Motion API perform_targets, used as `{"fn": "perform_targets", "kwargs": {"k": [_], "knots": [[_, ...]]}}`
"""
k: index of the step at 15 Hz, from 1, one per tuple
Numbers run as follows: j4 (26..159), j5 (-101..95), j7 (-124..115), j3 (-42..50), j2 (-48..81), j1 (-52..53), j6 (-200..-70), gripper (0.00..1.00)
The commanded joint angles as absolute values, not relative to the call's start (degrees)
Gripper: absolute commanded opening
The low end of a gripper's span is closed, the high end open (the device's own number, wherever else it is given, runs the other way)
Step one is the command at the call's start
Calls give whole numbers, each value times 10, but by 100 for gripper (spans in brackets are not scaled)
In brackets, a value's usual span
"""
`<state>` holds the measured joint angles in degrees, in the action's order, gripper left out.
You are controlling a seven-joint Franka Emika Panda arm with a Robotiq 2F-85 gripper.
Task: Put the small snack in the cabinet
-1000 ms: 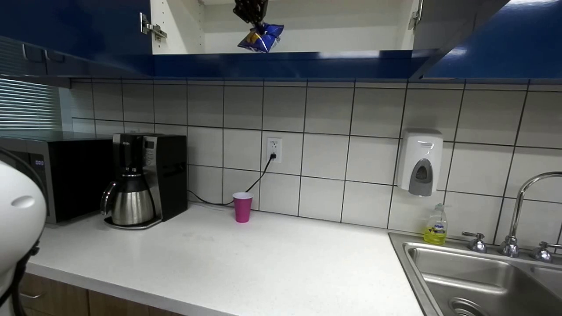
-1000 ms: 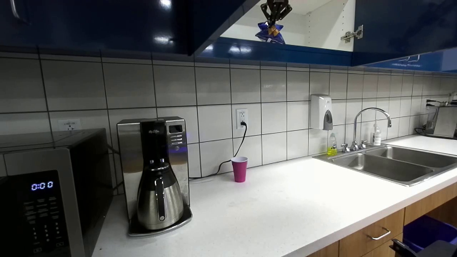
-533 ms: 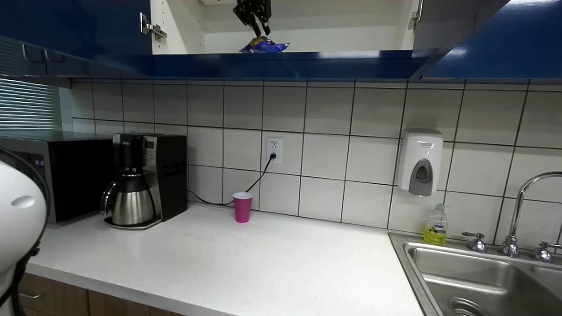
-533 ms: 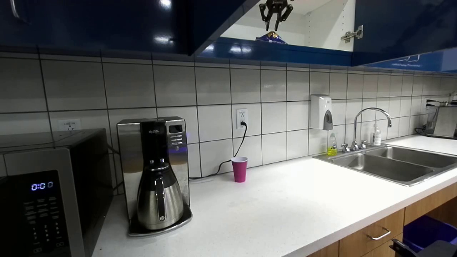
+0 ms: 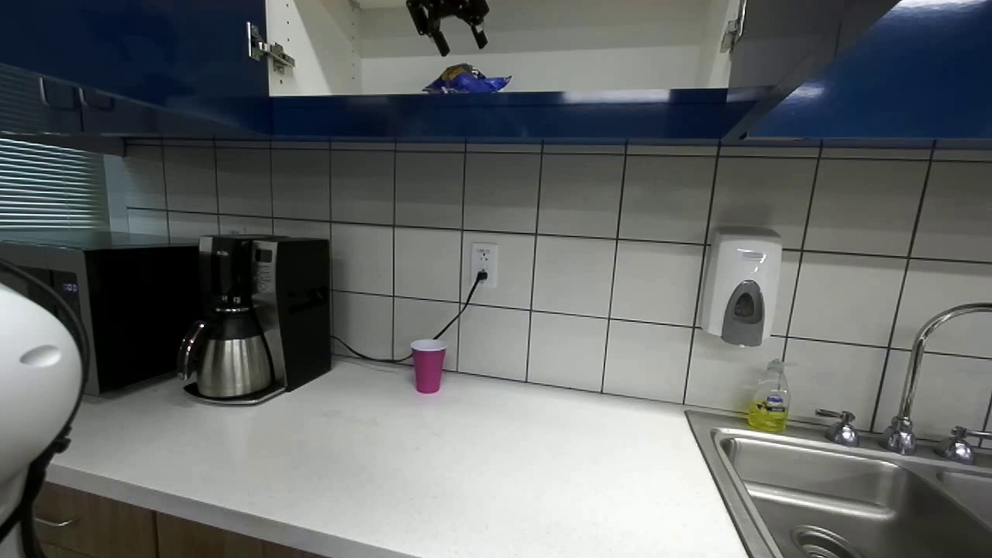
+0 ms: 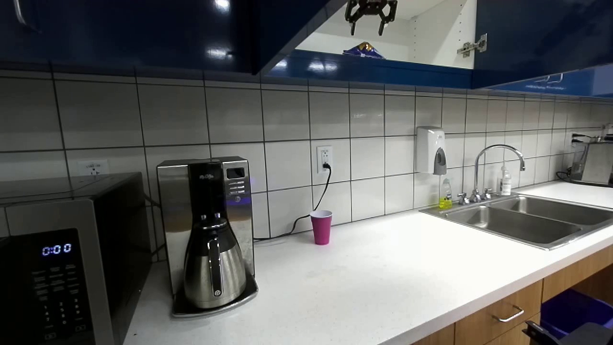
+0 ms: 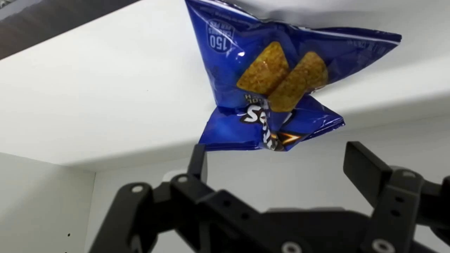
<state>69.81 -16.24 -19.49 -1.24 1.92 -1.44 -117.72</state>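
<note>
The small snack (image 5: 467, 81), a crinkled blue foil bag with orange chips printed on it, lies on the shelf of the cabinet (image 5: 589, 54), near its front edge. In both exterior views the lower rim hides part of the bag (image 6: 365, 51). My gripper (image 5: 463, 46) hangs above the bag, inside the cabinet opening, fingers spread wide. A gap shows between fingertips and bag in an exterior view (image 6: 367, 32). Seen from the wrist, the snack (image 7: 281, 77) rests on the white shelf (image 7: 105, 95) beyond the open gripper (image 7: 276, 149), with nothing between the fingers.
Swung-out glossy blue doors flank the opening, one door (image 5: 132, 46) at its left and another door (image 5: 891, 85) at its right. On the counter (image 5: 465, 465) below stand a pink cup (image 5: 428, 366), a coffee maker (image 5: 256, 310) and a microwave (image 6: 72, 254). A sink (image 5: 814, 480) is at the right.
One second ago the gripper was shut on the bag, holding it upright. It has opened and let go, the bag has settled flat on the shelf, and the gripper has risen slightly.
</note>
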Motion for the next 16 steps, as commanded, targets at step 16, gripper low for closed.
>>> {"fn": "perform_targets", "kwargs": {"k": [16], "knots": [[922,-84,-184,25,-233,-14,-1121,100]]}}
